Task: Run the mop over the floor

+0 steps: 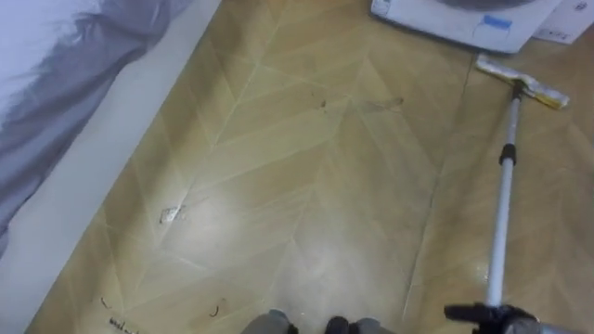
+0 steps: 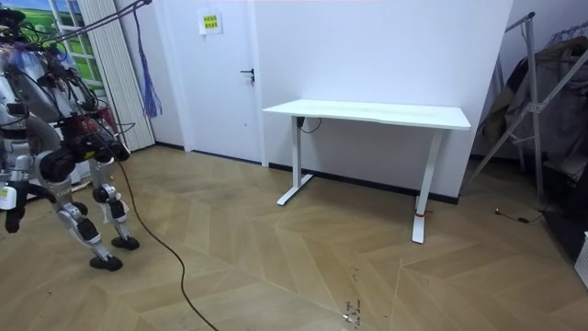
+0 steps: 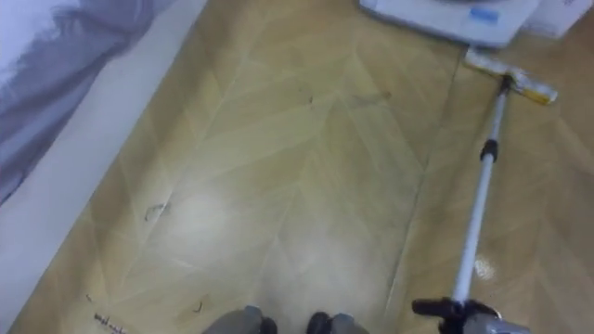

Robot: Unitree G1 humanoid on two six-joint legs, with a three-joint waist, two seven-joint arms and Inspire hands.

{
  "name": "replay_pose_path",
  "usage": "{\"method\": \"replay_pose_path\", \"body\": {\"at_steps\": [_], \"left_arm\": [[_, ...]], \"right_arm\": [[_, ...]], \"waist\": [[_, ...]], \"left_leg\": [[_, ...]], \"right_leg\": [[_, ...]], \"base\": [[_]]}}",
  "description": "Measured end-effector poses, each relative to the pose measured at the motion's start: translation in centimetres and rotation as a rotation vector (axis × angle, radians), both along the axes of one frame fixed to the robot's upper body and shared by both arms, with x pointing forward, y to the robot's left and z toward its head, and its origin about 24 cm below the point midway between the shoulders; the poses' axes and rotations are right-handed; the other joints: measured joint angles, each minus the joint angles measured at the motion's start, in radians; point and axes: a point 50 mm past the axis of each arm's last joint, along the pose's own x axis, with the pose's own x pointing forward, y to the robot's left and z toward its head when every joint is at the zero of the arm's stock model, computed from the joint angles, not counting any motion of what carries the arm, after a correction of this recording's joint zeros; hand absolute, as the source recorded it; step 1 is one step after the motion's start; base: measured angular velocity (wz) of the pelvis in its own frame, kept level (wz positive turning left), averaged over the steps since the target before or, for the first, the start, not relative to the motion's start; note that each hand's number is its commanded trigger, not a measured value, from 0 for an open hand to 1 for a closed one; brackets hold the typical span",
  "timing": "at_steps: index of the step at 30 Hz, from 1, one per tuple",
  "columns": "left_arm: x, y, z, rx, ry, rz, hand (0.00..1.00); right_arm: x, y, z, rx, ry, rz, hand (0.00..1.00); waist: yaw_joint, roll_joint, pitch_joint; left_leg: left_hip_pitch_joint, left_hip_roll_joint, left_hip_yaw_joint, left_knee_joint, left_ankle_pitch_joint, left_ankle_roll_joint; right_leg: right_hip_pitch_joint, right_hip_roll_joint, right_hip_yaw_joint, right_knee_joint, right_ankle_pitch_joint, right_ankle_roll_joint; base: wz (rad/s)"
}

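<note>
Mop head (image 1: 522, 82) laid flat just beside white appliance (image 1: 464, 23); pole (image 1: 501, 213) angled back from appliance, gripped by curled right hand (image 1: 489, 315) for pushing.

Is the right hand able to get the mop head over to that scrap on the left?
Likely yes: the right hand holds the mop pole, and open floor lies between mop head and scrap.
</note>
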Motion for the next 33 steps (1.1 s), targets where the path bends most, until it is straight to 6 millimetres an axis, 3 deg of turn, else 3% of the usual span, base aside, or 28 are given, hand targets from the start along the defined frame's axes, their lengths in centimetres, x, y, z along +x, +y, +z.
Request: {"method": "replay_pose_path", "body": {"at_steps": [2, 5, 8, 11, 19, 24, 33], "left_arm": [[-0.5, 0.1, -0.1, 0.006, 0.024, -0.006, 0.0], [-0.9, 0.4, -0.2, 0.015, 0.033, 0.024, 0.0], [-2.0, 0.8, -0.2, 0.021, 0.049, 0.058, 0.0], [-3.2, 0.8, -0.4, 0.026, 0.086, 0.052, 0.0], [-6.2, 1.0, -0.7, 0.008, 0.178, 0.136, 0.0], [-6.3, 1.1, -0.7, -0.005, 0.187, 0.161, 0.0], [-5.6, 0.8, -0.7, -0.009, 0.211, 0.059, 0.0]], "right_arm": [[-3.7, 0.1, -0.9, -0.029, 0.122, 0.063, 1.0], [-8.0, 0.2, -1.6, -0.073, 0.274, 0.161, 1.0], [-11.4, 0.8, -1.9, -0.058, 0.369, 0.19, 1.0], [-13.0, 0.9, -2.0, -0.046, 0.414, 0.228, 1.0], [-13.4, 3.4, -2.8, 0.041, 0.444, 0.277, 1.0], [-13.2, 3.8, -2.9, 0.058, 0.443, 0.297, 1.0], [-12.4, 4.1, -3.0, 0.052, 0.415, 0.247, 1.0]], "waist": [[-0.019, 0.011, -0.0081], [-0.044, 0.016, -0.0126], [-0.081, 0.005, -0.0199], [-0.091, 0.002, -0.0249], [-0.113, -0.031, -0.0324], [-0.115, -0.047, -0.0265], [-0.114, -0.025, -0.0233]], "left_leg": [[0.066, 0.003, 0.002, -0.089, 0.029, 0.001], [0.166, 0.001, 0.009, -0.192, 0.062, 0.004], [0.273, -0.001, 0.02, -0.289, 0.085, 0.004], [0.378, 0.005, 0.051, -0.365, 0.101, 0.002], [0.58, 0.024, 0.088, -0.479, 0.111, -0.005], [0.628, 0.031, 0.091, -0.494, 0.111, -0.005], [0.665, 0.031, 0.094, -0.497, 0.111, -0.005]], "right_leg": [[0.068, 0.005, 0.001, -0.084, 0.027, 0.003], [0.147, 0.003, 0.013, -0.155, 0.042, 0.008], [0.233, 0.002, 0.018, -0.214, 0.043, 0.009], [0.311, 0.014, 0.049, -0.263, 0.047, 0.012], [0.481, 0.044, 0.091, -0.35, 0.049, 0.009], [0.535, 0.05, 0.095, -0.376, 0.054, 0.011], [0.585, 0.05, 0.095, -0.408, 0.065, 0.02]], "base": [[0.0], [-0.02], [-0.01], [-0.25], [-0.17], [-0.03], [0.01]]}}
